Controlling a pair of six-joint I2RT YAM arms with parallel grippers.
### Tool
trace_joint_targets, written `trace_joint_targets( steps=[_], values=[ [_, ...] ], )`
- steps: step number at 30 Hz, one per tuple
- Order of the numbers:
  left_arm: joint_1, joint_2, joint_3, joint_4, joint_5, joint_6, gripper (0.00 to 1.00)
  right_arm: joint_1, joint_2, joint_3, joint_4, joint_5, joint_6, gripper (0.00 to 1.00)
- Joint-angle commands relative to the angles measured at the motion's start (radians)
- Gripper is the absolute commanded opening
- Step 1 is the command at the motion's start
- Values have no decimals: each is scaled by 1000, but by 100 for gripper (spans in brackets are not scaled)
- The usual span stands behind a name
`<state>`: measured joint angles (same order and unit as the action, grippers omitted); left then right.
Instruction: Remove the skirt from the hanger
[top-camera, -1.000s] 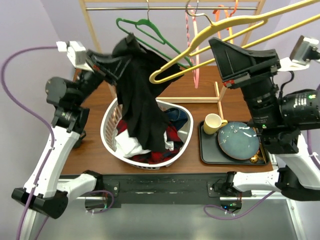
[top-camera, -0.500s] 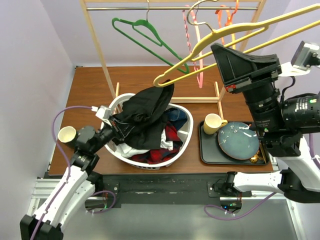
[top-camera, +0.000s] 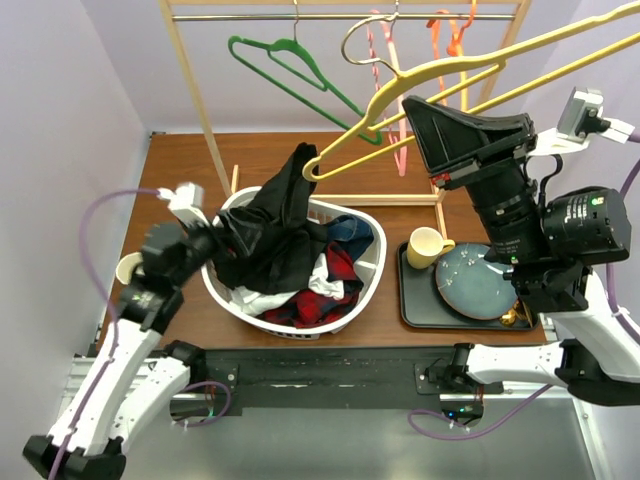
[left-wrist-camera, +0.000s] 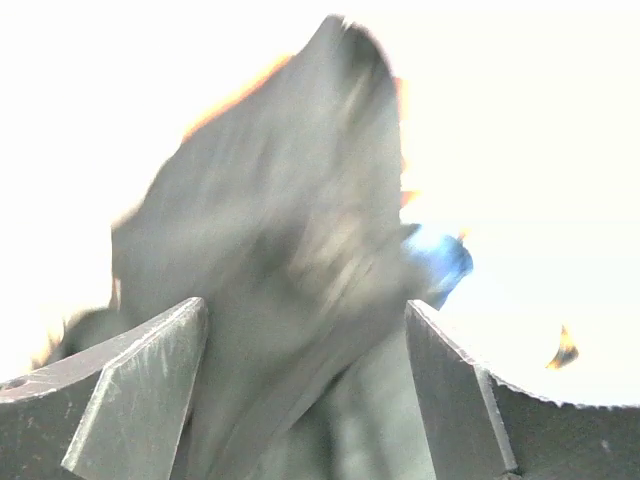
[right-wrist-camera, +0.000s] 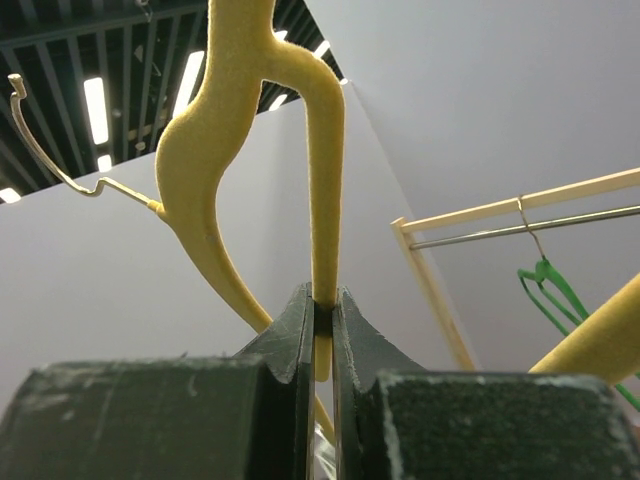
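Note:
The black skirt lies heaped over the clothes in the white laundry basket. One corner peaks up to the left tip of the yellow hanger; whether it still hooks there I cannot tell. My left gripper is at the basket's left rim. In the left wrist view it stands open, with blurred skirt fabric loose between the fingers. My right gripper is shut on the hanger's bar, held high above the tray.
A wooden rack stands at the back with a green hanger and pink and orange ones. At right, a black tray holds a yellow mug and a blue plate. Another mug sits left of the basket.
The left gripper brought the skirt down from high on the left into the basket and has opened. The hanger has shifted slightly left.

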<state>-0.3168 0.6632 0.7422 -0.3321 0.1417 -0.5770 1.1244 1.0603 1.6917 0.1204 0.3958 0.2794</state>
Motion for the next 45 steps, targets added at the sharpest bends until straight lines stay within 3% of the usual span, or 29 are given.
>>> trace_joint_targets(
  steps=[1,7,15,22,25,28,29,31,32,38,43,45],
  values=[
    [-4,39,253,-22,-15,134,85,-2,-28,-6,50,20,-11,0],
    [-4,237,388,69,58,195,86,-3,-43,-10,39,17,-2,0],
    [-13,469,330,410,212,233,86,-2,-56,-23,38,18,-3,0],
    [-64,630,302,490,179,273,85,-2,-62,-41,48,20,-8,0],
    [-76,685,281,515,159,292,77,-3,-63,-44,50,21,-8,0],
    [-82,722,269,530,157,299,55,-3,-65,-44,48,21,-8,0],
    [-87,722,272,527,162,307,36,-3,-63,-44,47,20,-8,0],
    [-99,684,278,483,160,313,18,-3,-65,-43,39,20,-9,0],
    [-103,659,281,458,159,315,3,-3,-66,-40,38,20,-9,0],
    [-125,388,287,82,125,203,0,-2,-80,-56,38,32,-19,0],
    [-133,308,145,-2,168,128,0,-3,-77,-87,59,31,-8,0],
    [-151,311,13,71,170,85,0,-3,-74,-102,48,31,-11,0]
  ],
)
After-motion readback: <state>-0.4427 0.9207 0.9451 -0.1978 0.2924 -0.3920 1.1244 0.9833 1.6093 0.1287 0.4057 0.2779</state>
